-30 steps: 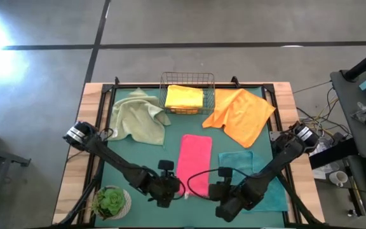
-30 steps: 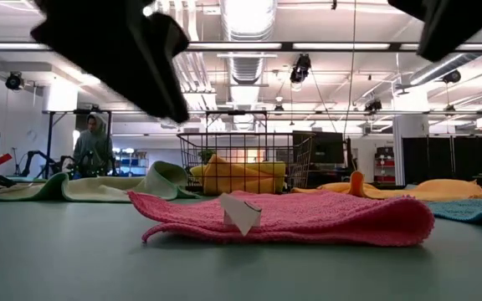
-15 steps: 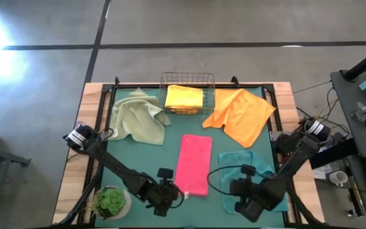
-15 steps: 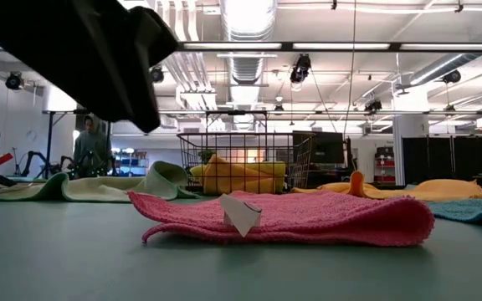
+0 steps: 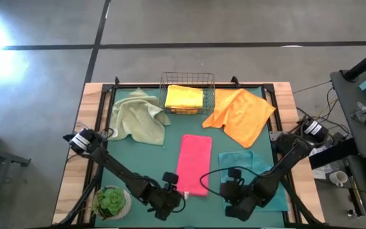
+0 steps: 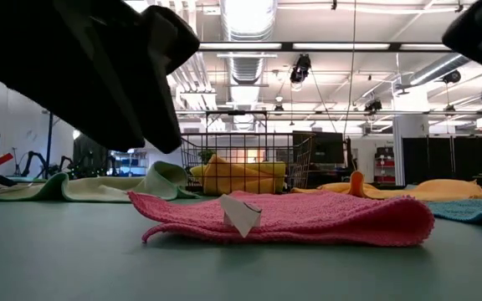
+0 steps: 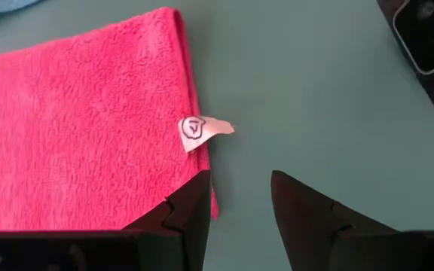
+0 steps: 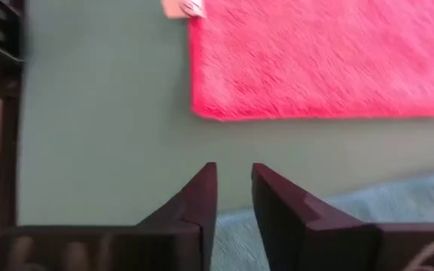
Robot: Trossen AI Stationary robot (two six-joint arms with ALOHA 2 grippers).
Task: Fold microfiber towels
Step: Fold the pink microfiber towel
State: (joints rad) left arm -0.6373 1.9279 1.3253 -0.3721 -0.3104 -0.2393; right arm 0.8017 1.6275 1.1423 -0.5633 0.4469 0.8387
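Done: the pink towel [image 5: 194,164] lies folded into a narrow strip mid-mat; the yellow towel [image 5: 183,97] sits folded in the basket [image 5: 164,84].
Left: the sage towel [image 5: 138,117] lies crumpled at the far left, the orange towel [image 5: 241,116] spread at the far right, and the teal towel [image 5: 240,159] flat beside the pink one. By this count, roughly a third is done.
Left gripper [image 7: 239,197]: fingers apart, empty, at the pink strip's near corner.
Right gripper [image 8: 234,193]: narrow gap, holding nothing, over the mat between pink and teal.
Left wrist view only: a white tag [image 7: 202,129] with a circled mark at the pink hem.
Low view only: the strip's doubled thickness.
High view only: the whole layout, and a potted plant [image 5: 111,201] at the near left.
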